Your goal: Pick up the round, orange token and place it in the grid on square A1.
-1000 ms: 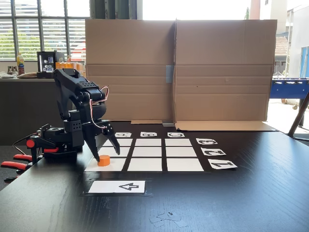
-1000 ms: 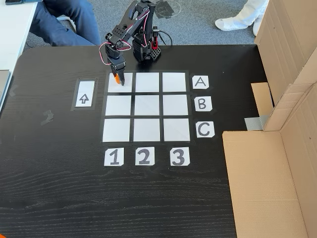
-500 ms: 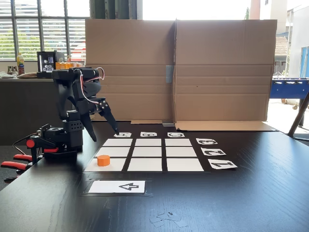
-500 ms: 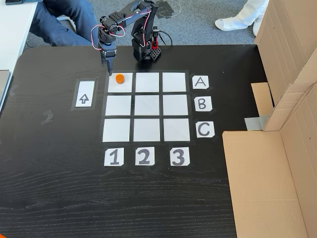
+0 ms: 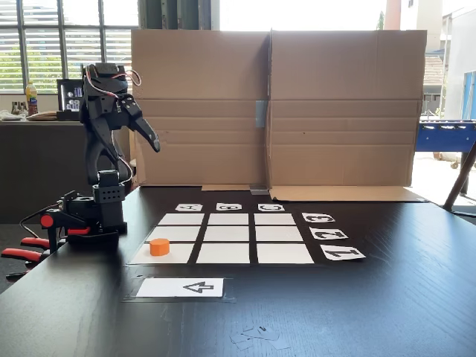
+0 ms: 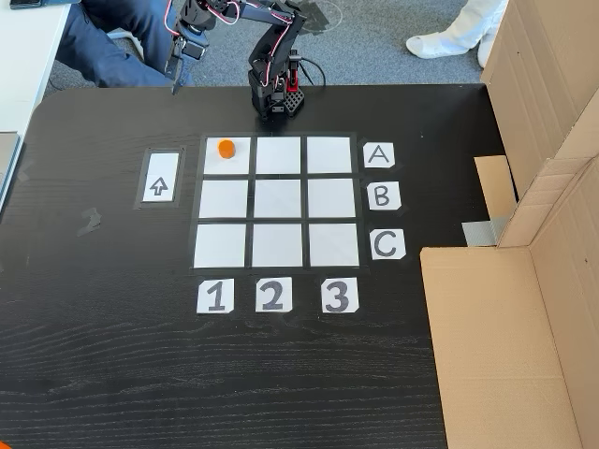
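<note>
Raised clear of the token point(image 6: 226, 148) (resting on square A1 point(image 6: 227, 155)), the gripper point(image 5: 146, 136) hangs empty, fingers apart.

Orange token point(image 6: 226, 148) flat on square A1 point(image 6: 234, 159), corner of white grid point(image 6: 277, 200)

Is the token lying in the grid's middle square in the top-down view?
No, the token sits in the grid's corner cell, in row A above card 1.

— What do we see changed?
— Our gripper point(image 5: 141, 128) point(image 6: 174, 77) has let go of the token point(image 5: 159, 247) point(image 6: 226, 148) and risen away; it now hangs well apart, fingers spread.
— And the token?
— Left alone on square A1 point(image 6: 227, 155).
</note>
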Robot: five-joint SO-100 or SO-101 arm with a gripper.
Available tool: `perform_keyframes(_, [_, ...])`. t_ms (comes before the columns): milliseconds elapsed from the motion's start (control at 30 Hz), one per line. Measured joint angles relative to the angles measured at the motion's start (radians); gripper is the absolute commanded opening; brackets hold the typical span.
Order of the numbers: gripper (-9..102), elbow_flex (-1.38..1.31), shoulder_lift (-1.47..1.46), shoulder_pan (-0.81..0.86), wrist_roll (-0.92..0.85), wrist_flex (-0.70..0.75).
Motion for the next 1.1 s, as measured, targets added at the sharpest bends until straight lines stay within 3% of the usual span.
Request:
perform_keyframes(533, [29,0.071,0.374,0.321,-0.084,0.0])
perform_keyframes(1100, [28,0.733,0.695,0.439,-0.106,-0.034])
